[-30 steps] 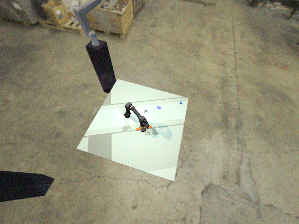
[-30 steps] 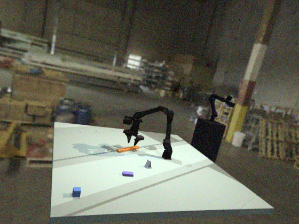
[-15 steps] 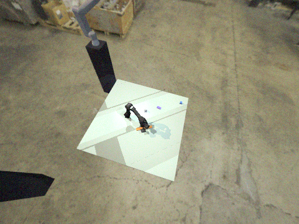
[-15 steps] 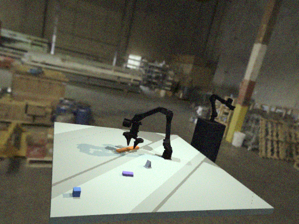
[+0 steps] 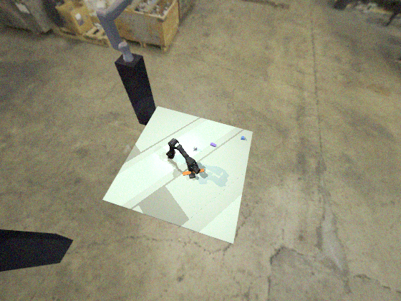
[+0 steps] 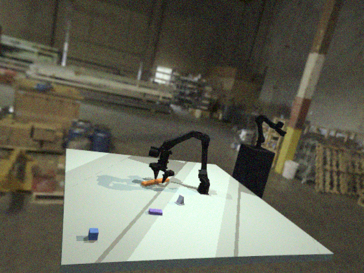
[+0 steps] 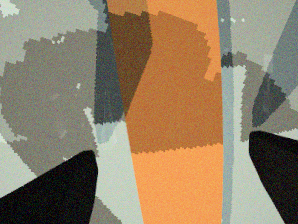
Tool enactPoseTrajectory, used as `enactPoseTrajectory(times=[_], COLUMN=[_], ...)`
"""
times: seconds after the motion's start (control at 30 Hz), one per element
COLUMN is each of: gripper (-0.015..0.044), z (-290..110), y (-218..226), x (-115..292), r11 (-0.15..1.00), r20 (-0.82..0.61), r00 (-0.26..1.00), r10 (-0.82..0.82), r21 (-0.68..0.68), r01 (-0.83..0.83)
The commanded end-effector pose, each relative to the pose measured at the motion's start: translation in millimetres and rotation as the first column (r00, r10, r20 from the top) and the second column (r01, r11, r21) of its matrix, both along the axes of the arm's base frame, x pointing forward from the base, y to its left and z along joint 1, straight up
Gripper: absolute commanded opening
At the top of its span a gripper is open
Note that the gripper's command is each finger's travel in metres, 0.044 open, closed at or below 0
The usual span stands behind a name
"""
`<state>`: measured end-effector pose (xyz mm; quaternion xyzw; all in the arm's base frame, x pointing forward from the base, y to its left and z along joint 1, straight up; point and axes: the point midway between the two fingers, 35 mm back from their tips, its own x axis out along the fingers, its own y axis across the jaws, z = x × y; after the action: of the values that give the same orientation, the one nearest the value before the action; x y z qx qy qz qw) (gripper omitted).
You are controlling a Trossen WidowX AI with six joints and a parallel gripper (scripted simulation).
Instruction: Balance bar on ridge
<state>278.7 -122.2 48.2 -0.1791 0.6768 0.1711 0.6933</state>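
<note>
The orange bar [image 5: 186,173] [image 6: 155,182] [image 7: 176,63] lies flat on the table [image 5: 215,215] [image 6: 195,234]. My gripper [image 5: 192,173] [image 6: 161,173] [image 7: 173,152] is open and points down right over the bar's middle. In the wrist view the bar runs lengthwise between my two dark fingers, with a gap on each side. The ridge [image 5: 195,147] [image 6: 180,199] is a small grey wedge that stands near the arm's base, apart from the bar.
A purple block [image 5: 213,144] [image 6: 155,211] lies beside the ridge. A blue cube [image 5: 243,137] [image 6: 93,233] sits near a table corner. A dark pedestal [image 5: 136,89] [image 6: 253,172] with another arm stands just off the table.
</note>
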Motion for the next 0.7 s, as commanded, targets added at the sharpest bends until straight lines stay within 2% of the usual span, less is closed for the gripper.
enactPoseTrajectory(times=[0.0,0.1,0.3,0.57,0.67], gripper=[0.0315,0.0315,0.0157,0.0104,0.0025], z=[-0.5,-0.5,-0.2,-0.2,3.4], y=[-1.1,-1.1,0.0,0.0,-0.3], x=[0.0,0.0,0.0,0.0,0.5], r11=[1.000,1.000,1.000,1.000,1.000], r20=[-0.001,-0.001,0.000,0.000,0.000], r00=[1.000,1.000,1.000,1.000,1.000], r10=[0.005,0.005,0.000,0.000,0.000], r21=[-0.006,-0.006,0.000,0.000,0.000], r01=[-0.005,-0.005,0.000,0.000,0.000])
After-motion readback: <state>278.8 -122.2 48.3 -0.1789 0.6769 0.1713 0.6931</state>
